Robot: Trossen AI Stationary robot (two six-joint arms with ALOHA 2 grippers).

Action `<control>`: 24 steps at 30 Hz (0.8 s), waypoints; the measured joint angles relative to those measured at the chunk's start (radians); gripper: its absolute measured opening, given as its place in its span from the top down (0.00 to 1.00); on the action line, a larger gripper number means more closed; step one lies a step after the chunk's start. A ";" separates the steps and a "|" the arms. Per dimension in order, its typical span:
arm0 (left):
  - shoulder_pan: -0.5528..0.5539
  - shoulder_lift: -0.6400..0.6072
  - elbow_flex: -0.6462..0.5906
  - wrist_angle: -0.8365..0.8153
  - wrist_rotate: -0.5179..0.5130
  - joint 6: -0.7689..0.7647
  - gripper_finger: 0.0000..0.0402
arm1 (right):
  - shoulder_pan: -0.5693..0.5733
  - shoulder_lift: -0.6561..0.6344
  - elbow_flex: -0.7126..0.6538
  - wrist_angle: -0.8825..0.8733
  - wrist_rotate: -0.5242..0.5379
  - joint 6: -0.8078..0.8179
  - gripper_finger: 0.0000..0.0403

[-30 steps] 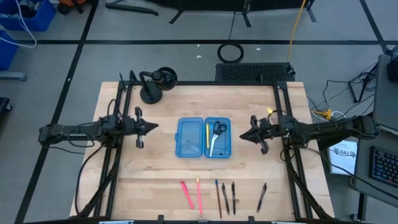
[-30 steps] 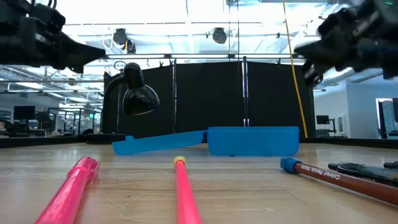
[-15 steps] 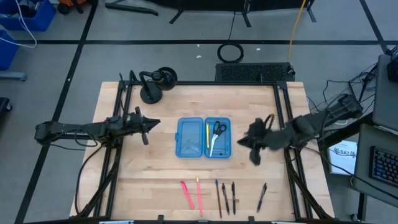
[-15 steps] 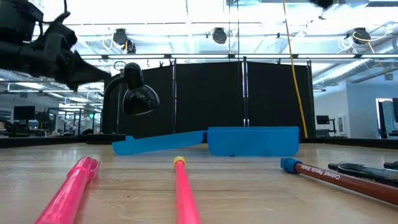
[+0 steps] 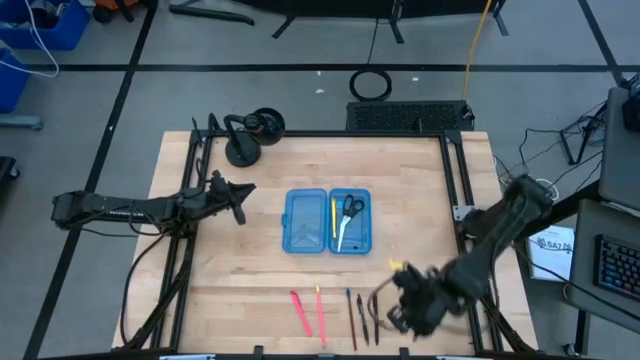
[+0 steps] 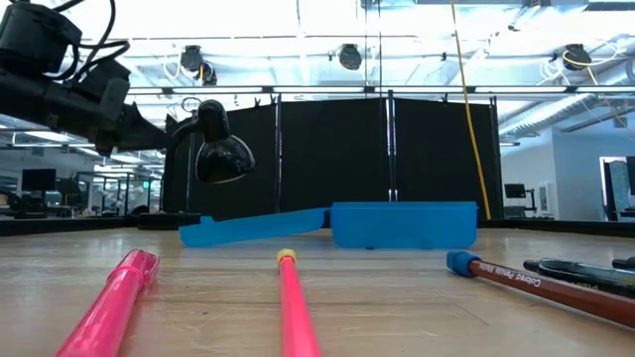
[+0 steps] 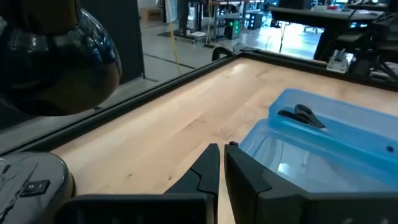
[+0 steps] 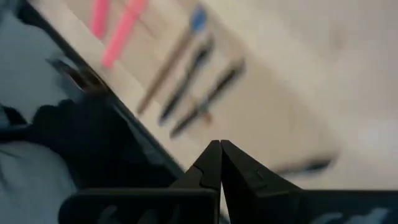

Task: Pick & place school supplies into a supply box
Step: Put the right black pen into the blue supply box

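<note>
The supply box lies open in the middle of the table; a yellow pencil and scissors lie in its right half. Near the front edge lie two pink markers, a brown colored pencil with a blue end and dark pens in a row. My right gripper hovers shut above the dark pens, pointing down and holding nothing. My left gripper hangs left of the box, its fingers shut but for a thin slit, with nothing between them.
A black desk lamp stands at the far left corner and looms beside my left gripper. Black frame rails run along the table's left and right sides. One more dark pen lies apart from the row.
My right gripper has swung from beside the box's right side toward the table's near edge, tipping from level to pointing down over the pens. My left gripper has sunk a little and turned slightly toward the far edge. The supplies and the box lie as before.
</note>
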 joint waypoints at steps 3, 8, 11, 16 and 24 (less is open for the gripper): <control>0.000 0.000 0.000 0.002 0.000 -0.011 0.94 | 0.075 0.073 0.000 0.002 -0.030 0.241 1.00; 0.000 0.000 0.000 0.001 0.000 -0.041 0.94 | 0.173 0.197 -0.001 0.000 -0.022 0.510 1.00; 0.000 0.000 0.000 0.002 0.000 -0.072 0.94 | 0.172 0.249 -0.001 0.019 -0.076 0.521 1.00; 0.000 0.000 0.000 0.001 0.019 -0.105 0.94 | 0.155 0.278 -0.001 0.059 -0.029 0.524 1.00; 0.000 0.000 0.000 0.002 0.019 -0.116 0.94 | 0.176 0.267 0.000 0.123 0.072 0.554 1.00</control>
